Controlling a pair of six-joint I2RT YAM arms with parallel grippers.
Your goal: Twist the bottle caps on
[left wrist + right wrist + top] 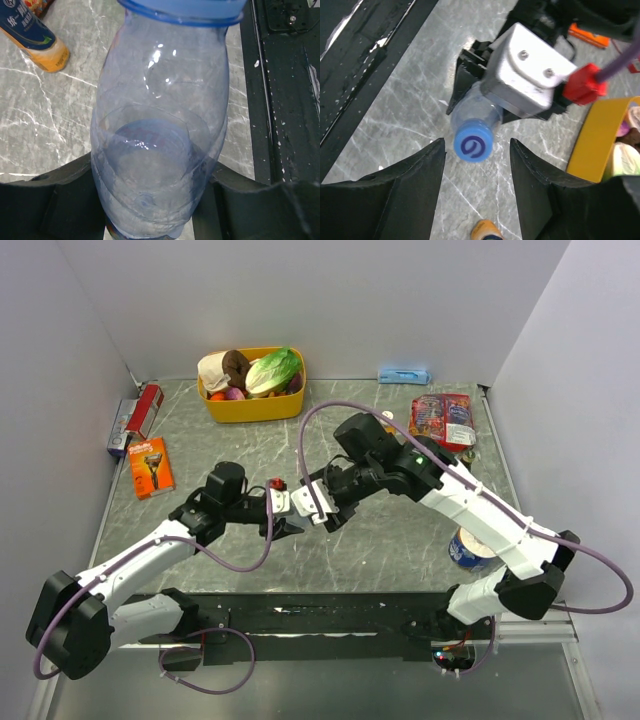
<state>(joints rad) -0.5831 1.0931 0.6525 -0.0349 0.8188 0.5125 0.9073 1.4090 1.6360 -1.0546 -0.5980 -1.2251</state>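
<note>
- Water bottle (pixel 475 107): held above the middle of the table (pixel 400 540), neck toward the right gripper (pixel 476 150); blue cap (pixel 472 145) on its neck.
- Left gripper (pixel 150 197): clenched on the bottle body.
- Right gripper: fingers spread either side of the cap, not touching.
- Handling, judged: light, thin, smooth plastic that dents; pinch the cap by its rim.
- Markings: dark swirl on cap; label of the orange bottle (pixel 37 40) unreadable.

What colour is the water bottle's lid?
The lid is blue with a darker swirl, clearest in the right wrist view.
</note>
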